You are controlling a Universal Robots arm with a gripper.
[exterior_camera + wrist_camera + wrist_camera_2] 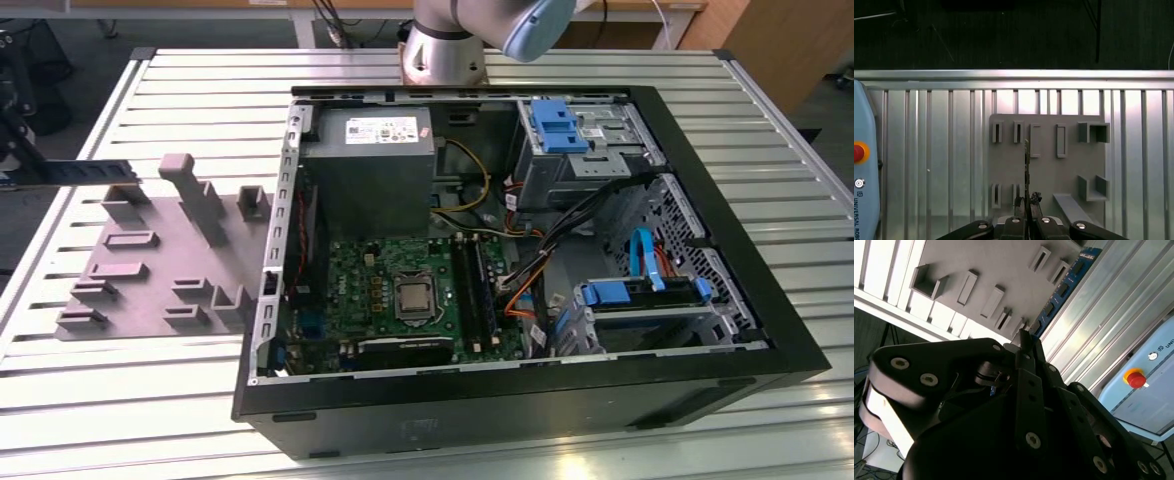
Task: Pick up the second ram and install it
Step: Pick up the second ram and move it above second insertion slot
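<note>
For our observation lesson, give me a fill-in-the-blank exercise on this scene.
The tool grips the second ram over a ___ fixture plate. The button on the pendant is ___. The drive brackets in the computer case are ___.
Missing: grey; red; blue.

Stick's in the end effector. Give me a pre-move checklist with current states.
1. Memory stick gripped by the end effector: ok, it juts out from between the fingers in both wrist views.
2. Stick out of the grey fixture pockets: ok, it looks lifted over the plate.
3. Computer case open, motherboard exposed: ok.
4. Free memory slot: cannot tell.
5. Cables beside the slots out of the way: cannot tell.
</note>
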